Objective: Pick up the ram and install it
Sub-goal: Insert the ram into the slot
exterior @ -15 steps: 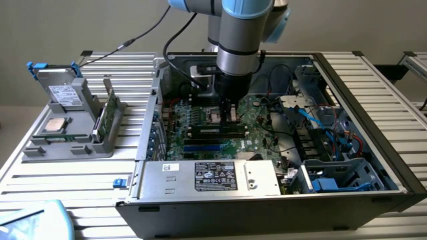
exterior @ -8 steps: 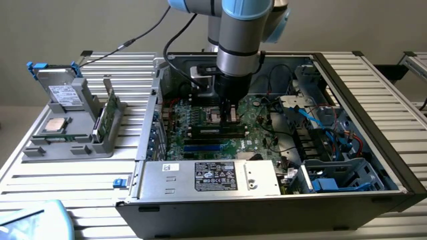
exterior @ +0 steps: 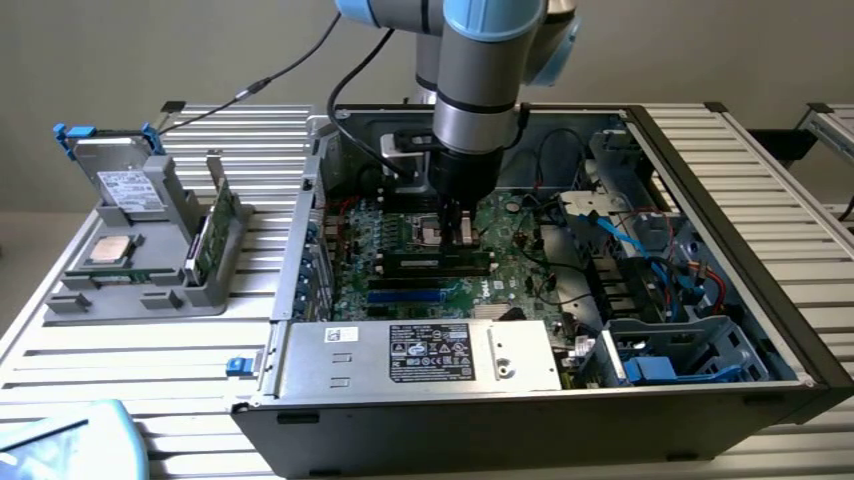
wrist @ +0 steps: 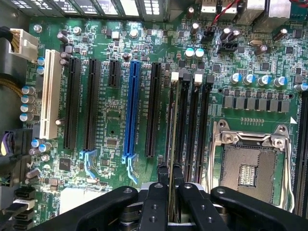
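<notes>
Two fingers of the gripper are clamped on the ram, held edge-on along the black slots beside an empty socket. Farther off, the motherboard fills the case.

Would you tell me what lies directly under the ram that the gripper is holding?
Under the ram runs a long black slot with a white end clip. The gripper covers its near end, so seating cannot be judged.
</notes>
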Controlling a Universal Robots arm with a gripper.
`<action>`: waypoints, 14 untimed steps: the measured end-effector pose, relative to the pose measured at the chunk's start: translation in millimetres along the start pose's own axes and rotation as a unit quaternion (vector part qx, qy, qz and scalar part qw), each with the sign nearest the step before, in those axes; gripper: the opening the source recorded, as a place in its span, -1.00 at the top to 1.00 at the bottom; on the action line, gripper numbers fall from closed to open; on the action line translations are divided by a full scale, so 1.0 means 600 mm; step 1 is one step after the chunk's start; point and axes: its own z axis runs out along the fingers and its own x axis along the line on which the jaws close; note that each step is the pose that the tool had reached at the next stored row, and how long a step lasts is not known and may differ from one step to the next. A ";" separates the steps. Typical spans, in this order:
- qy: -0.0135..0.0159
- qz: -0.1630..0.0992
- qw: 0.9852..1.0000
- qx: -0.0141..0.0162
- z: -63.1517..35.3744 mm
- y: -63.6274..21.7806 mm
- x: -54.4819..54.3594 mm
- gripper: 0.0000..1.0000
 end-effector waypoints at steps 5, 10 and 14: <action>0.002 0.000 1.000 0.000 0.002 0.000 -0.001 0.73; 0.002 0.000 1.000 0.000 0.002 0.000 -0.001 0.58; 0.002 0.000 1.000 0.000 0.002 0.000 -0.001 0.33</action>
